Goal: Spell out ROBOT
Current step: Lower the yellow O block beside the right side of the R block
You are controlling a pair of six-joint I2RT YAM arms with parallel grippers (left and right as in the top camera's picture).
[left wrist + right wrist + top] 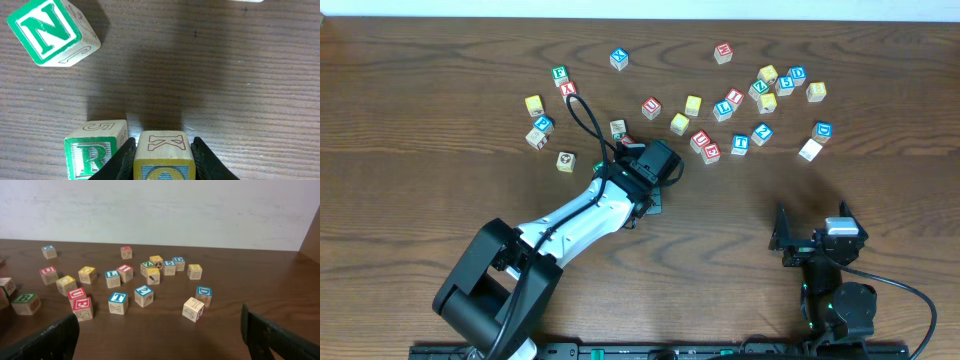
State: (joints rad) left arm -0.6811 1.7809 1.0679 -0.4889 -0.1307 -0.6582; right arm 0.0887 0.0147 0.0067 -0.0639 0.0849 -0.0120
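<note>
The left gripper (164, 161) has its dark fingers (124, 157) pinched on the two opposite sides of a yellow-faced O cube (163, 145), down by the near middle of the table (440, 80). Being a cube, it has no long side to speak of; it sits square in the grip, edges running in line with the fingers. The face with the blue O in its yellow border is turned towards the wrist, and a plain wood face with an outlined K shows on one of the sides the fingers leave free. I can't tell whether it rests on the wood or hangs just above it. Just beside the left finger stands the green-faced R cube (95, 152), set the same way, a 5 on its far face. Farther off lies a green N cube (52, 32), turned askew. The right gripper (160, 340) hangs well above the table with its jaws spread wide and nothing between them. Beyond it sits the scatter of loose cubes, among them the blue-faced T cube (118, 302) and, off to the left, the green-faced B cube (26, 303).
</note>
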